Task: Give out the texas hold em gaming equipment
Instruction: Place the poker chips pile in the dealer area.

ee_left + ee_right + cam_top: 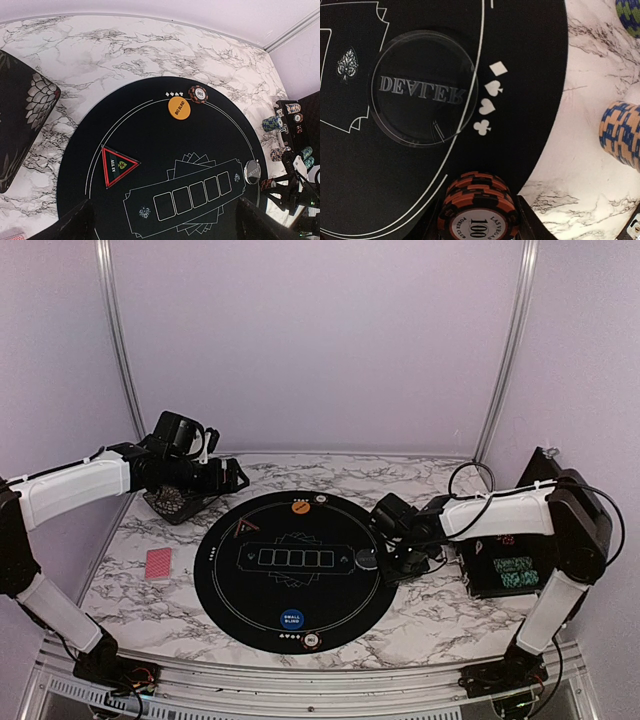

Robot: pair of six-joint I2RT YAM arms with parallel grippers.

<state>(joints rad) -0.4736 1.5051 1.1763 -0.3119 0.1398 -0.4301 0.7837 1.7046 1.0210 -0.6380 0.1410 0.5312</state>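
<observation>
Top external view: your left gripper [236, 478] hangs at the upper left of the frame, above the far-left rim of the mat [230, 590]. Its fingers are spread wide and grasp nothing. Your right gripper [397, 562] sits at the mat's right rim, just beside the dealer button [368, 560].

Right wrist view: the right fingers are clenched on a chip stack [476, 200], orange and black, at the lower centre of the frame over the mat's edge. You cannot tell whether the stack touches the mat.

On the mat lie an orange button [300, 506] at top, a blue button [291, 619] at bottom and a triangular marker [245, 531] at upper left. Red cards [159, 564] lie on the table [420, 625] left of the mat. The case [472, 580] stands at right.
</observation>
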